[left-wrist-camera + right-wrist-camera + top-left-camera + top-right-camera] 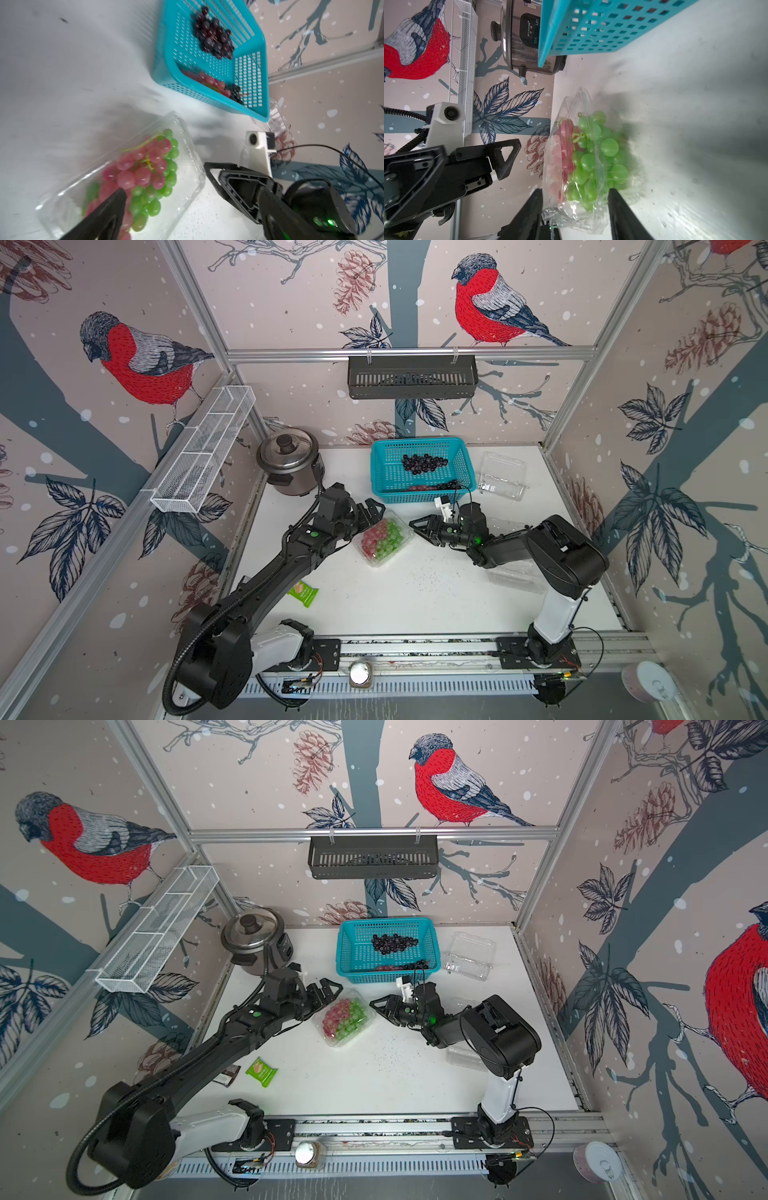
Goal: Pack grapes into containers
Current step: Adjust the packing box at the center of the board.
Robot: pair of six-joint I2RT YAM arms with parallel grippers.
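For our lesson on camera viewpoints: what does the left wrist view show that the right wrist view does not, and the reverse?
Only the left wrist view: dark grapes and red grapes inside the teal basket, and a second clear container beyond it. Only the right wrist view: the rice cooker and the white mesh shelf. Both: the teal basket's perforated wall and the packed container holding red and green grapes.

Red+green grapes [141, 172] in clear clamshell [188, 182] mid-table; dark bunch [424, 463] in teal basket [380, 472]; empty clamshell [501, 476] beside it.
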